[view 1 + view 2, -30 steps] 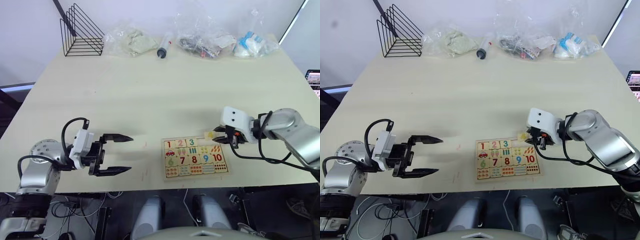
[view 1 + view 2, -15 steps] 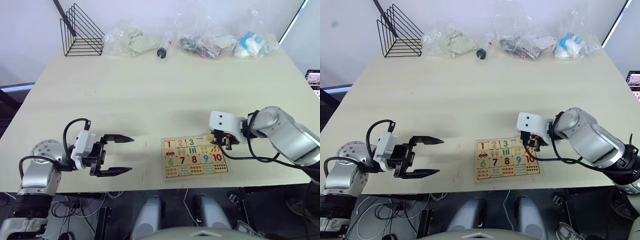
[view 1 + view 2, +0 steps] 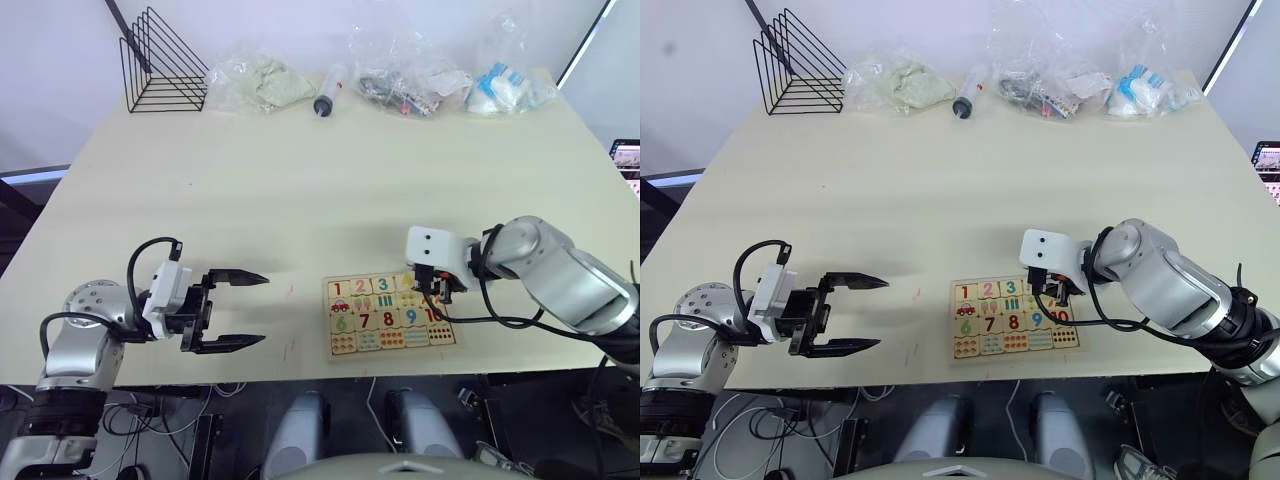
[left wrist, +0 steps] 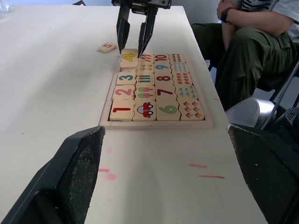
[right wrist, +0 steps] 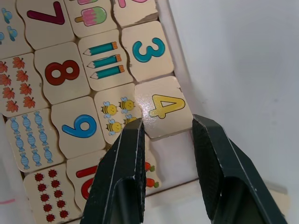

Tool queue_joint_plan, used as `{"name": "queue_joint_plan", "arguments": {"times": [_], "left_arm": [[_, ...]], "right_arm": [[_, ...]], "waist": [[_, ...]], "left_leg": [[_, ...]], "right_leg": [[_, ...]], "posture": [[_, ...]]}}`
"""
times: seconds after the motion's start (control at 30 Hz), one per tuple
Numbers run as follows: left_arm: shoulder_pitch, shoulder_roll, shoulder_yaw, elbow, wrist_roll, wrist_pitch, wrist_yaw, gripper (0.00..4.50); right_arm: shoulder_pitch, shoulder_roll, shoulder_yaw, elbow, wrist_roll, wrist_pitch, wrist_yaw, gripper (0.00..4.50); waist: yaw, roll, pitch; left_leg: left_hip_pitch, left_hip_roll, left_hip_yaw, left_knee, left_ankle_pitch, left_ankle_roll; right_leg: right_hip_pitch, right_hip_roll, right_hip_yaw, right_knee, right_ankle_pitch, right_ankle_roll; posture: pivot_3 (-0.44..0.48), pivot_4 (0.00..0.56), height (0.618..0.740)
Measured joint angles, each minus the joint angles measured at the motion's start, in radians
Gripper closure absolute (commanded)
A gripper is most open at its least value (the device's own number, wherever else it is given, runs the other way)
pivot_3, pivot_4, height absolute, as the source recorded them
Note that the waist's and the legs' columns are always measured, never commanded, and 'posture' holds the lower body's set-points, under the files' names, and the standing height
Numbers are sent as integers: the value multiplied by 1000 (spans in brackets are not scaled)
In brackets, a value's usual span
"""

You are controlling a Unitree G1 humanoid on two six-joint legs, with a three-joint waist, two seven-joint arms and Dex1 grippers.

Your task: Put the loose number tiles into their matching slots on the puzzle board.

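- Where the pale table [image 3: 300,190] widens toward the lower centre of the left eye view, the puzzle board [image 3: 391,314] lies flat: a light-wood rectangular tray with a raised rim, its long axis running left to right across the frame.
- Tiles in the board are smooth pale wood with wavy interlocking edges. The 1 tile [image 4: 121,112], 2 tile [image 4: 124,92] and 3 tile [image 4: 126,77] sit seated in one row; beside them run the counting-picture tiles and the digits 6 to 10.
- The 4 tile [image 5: 162,112], printed with a yellow digit, sits at the slot next to the 3 tile, between the right gripper's fingers. In the left wrist view it looks slightly raised; I cannot tell if it is fully seated.
- Right gripper [image 5: 166,135]: black tapered fingers [image 5: 125,163] closed to the tile's width, one at each side edge. It reads as clamped on the tile, not loosely open.
- The 5 tile [image 4: 107,47], with a red digit, lies flat on the bare table, just beside the board's far end in the left wrist view and off the board.
- Left gripper [image 3: 232,310], at lower left of the left eye view, hovers above the table with its jaws spread wide and holding nothing, well apart from the board.
- Along the top edge of the frame: a black wire rack [image 3: 162,64], crinkled clear plastic bags [image 3: 405,75], a syringe [image 3: 327,92].
- A seated person [image 4: 247,42] in dark green trousers shows at the upper right of the left wrist view.
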Motion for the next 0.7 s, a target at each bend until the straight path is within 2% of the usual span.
{"name": "queue_joint_plan", "arguments": {"times": [0.7], "left_arm": [[14,0,0,0,0,0,0,0]], "right_arm": [[-21,43,22,19,-17,35,-37,3620]], "waist": [[0,0,0]], "left_leg": [[0,0,0,0,0,0]], "right_leg": [[0,0,0,1,0,0]], "posture": [[0,150,740]]}}
